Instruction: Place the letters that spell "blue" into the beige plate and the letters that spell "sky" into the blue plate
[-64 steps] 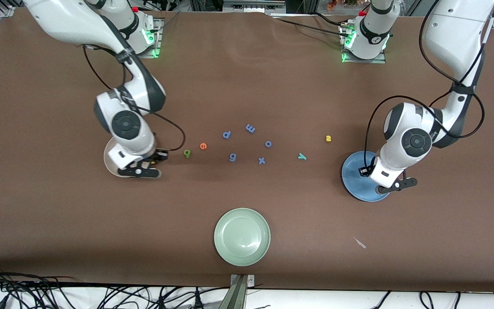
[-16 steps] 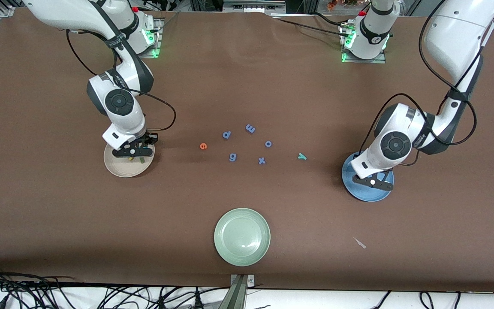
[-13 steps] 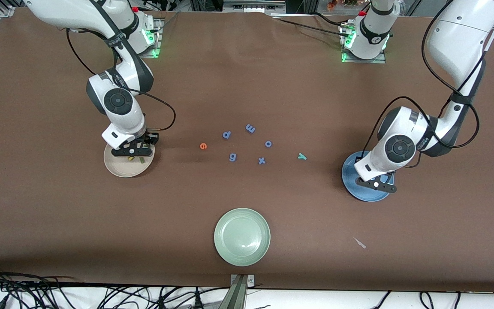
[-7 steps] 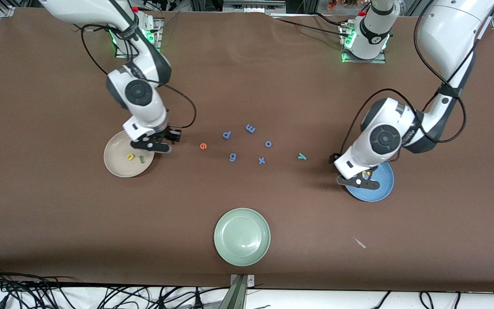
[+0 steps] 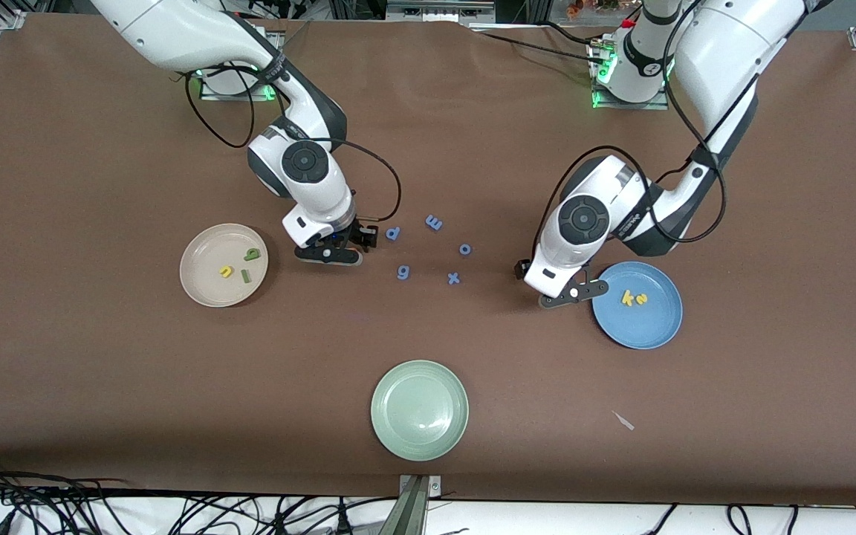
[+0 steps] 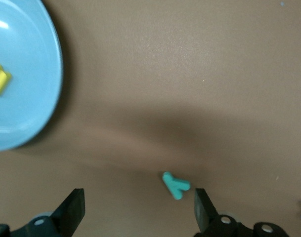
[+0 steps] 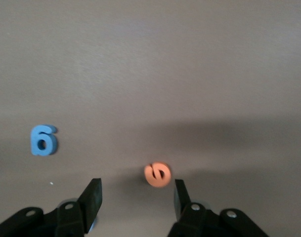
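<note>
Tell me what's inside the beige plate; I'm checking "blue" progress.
The beige plate holds three letters: green b, yellow u, green l. Nothing covers it. The orange e lies on the table under the open right gripper.

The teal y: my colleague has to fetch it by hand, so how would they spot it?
Start at the blue plate toward the left arm's end. Beside it, under the open left gripper, lies the teal y. Nearby loose letters are periwinkle; it alone is teal.
</note>
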